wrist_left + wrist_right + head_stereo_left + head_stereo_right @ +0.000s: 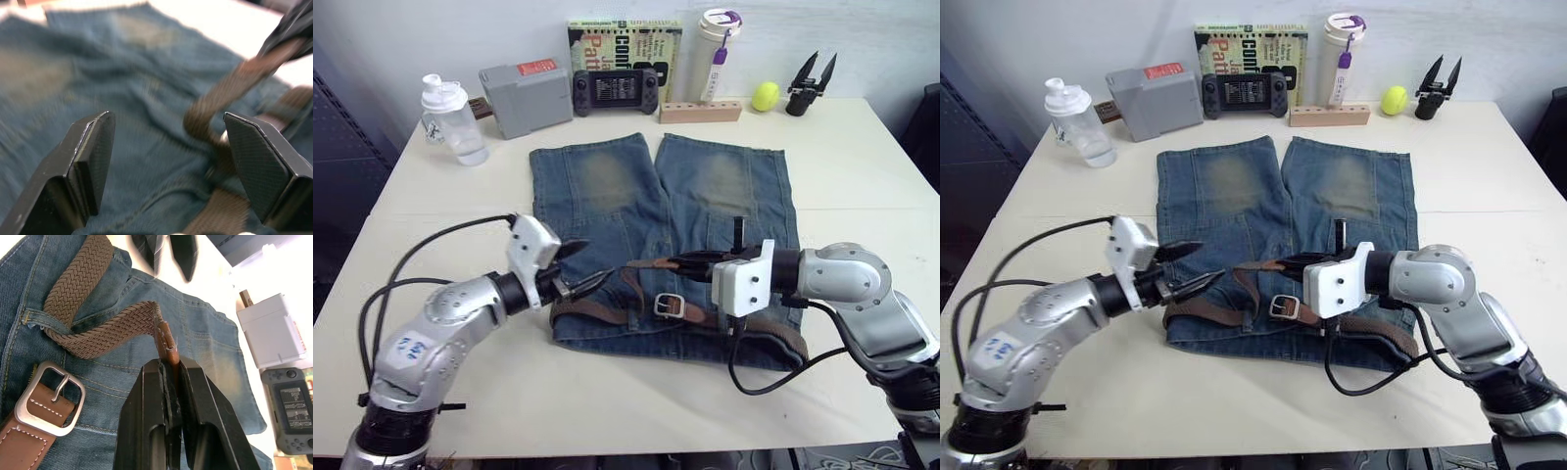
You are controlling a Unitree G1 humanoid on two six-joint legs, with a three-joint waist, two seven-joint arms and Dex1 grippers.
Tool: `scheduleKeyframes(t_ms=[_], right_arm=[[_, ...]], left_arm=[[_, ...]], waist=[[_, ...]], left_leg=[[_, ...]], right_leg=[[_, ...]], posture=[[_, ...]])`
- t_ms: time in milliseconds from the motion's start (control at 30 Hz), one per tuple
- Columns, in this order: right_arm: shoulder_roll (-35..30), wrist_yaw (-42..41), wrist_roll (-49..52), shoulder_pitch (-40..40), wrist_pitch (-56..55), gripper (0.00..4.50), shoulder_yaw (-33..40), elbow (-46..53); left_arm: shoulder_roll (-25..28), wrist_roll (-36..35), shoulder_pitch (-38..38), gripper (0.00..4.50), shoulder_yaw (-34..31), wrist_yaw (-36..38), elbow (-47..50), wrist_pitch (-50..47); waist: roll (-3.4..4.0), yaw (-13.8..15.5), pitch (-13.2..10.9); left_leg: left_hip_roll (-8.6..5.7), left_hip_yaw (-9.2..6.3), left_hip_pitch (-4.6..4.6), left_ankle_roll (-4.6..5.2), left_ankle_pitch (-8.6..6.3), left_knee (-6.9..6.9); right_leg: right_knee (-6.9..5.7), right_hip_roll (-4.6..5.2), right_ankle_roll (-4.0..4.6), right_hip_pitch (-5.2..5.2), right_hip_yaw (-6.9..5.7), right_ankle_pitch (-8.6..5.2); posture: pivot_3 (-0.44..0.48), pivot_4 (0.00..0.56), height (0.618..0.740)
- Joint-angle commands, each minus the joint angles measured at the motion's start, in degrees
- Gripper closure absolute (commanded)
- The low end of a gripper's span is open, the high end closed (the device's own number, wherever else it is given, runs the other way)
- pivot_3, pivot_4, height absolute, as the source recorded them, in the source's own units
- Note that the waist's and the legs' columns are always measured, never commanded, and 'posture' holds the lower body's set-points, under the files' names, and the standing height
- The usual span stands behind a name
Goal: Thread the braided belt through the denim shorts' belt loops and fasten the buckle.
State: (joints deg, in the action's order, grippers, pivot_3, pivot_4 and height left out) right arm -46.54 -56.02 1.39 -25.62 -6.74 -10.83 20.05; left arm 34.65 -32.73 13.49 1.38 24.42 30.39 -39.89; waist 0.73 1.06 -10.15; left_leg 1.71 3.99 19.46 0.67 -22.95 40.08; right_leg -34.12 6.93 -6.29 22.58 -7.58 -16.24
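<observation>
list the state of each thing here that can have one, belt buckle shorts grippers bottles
braided belt: along the waistband, its leather tip pinched
buckle: unfastened, flat on the denim
denim shorts: spread flat on the table
left gripper: open, holding nothing
right gripper: shut on the belt tip
clear bottle: upright, capped
white tumbler: upright, lid on

Bare cream table [862, 176] lies open either side of the faded blue denim shorts [607, 196], while a clear plastic bottle [452, 121], grey box [525, 96] and handheld console [614, 90] line the far edge beyond them.

Lab-like test table [862, 186] against plain wall [431, 29].
</observation>
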Motion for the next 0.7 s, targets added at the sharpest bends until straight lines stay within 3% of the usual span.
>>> scheduleKeyframes(t_ms=[33, 500, 633, 700], right_arm=[[0.83, 0.29, -0.86, -1.35, 0.45, 4.5, 0.02, 2.04], [3.02, 0.32, -2.44, -1.94, 1.58, 4.5, -0.67, 3.47], [3.23, 0.42, -2.63, -2.06, 1.97, 4.5, -0.83, 3.63], [3.33, 0.41, -2.52, -2.07, 2.16, 4.5, -0.8, 3.69]], left_arm=[[-2.15, 3.17, 1.55, 0.63, 2.46, -0.02, 0.26, 2.53], [-5.6, 12.03, 4.79, 0.63, 7.1, -1.71, -3.51, 2.37], [-5.19, 13.21, 4.6, 1.77, 7.7, -1.15, -3.86, 2.85], [-5.62, 13.61, 4.7, 2.55, 7.57, -1.18, -4.12, 2.91]], waist=[[-0.02, 0.06, -0.01], [-0.03, 0.22, -0.02], [-0.03, 0.22, -0.02], [-0.04, 0.22, -0.03]], left_leg=[[0.02, 0.0, 0.01, -0.02, 0.01, 0.0], [0.08, -0.03, 0.01, -0.11, 0.06, 0.01], [0.09, -0.04, 0.0, -0.11, 0.06, 0.01], [0.09, -0.04, 0.01, -0.11, 0.06, 0.01]], right_leg=[[0.0, -0.03, 0.0, 0.0, 0.02, 0.0], [-0.02, -0.13, 0.0, 0.01, 0.08, 0.0], [-0.02, -0.14, 0.0, 0.01, 0.08, 0.0], [-0.02, -0.14, 0.0, 0.01, 0.07, 0.0]], posture=[[0.0, 0.15, 0.731], [0.0, 0.15, 0.731], [0.0, 0.15, 0.731], [0.0, 0.15, 0.731]])
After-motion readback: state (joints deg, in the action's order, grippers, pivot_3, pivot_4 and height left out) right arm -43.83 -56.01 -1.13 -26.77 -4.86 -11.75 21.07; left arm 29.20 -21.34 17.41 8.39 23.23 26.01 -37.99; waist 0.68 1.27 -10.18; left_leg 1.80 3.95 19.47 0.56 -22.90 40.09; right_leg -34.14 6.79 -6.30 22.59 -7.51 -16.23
